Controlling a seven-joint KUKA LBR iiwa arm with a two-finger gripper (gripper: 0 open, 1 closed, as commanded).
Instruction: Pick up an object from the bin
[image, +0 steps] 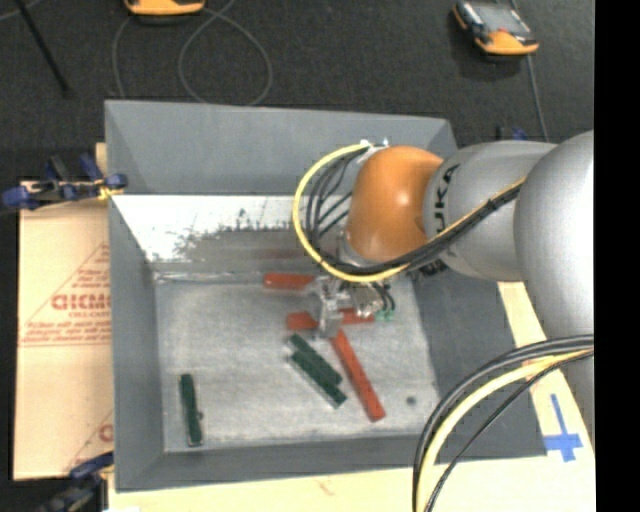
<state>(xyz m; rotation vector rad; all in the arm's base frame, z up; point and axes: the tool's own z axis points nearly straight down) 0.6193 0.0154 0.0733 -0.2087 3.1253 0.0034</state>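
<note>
The gripper (333, 308) sat low beside a short red stick (300, 322); a green stick (318, 370) lay near; nothing was lifted yet; open or closed, I could not tell.

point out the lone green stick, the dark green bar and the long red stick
lone green stick (190, 410): camera view, its middle
dark green bar (318, 371): camera view, its middle
long red stick (358, 376): camera view, its mid-length

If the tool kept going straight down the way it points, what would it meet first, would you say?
Most likely the short red stick lying right under the tool, though depth is hard to judge from above.
</note>
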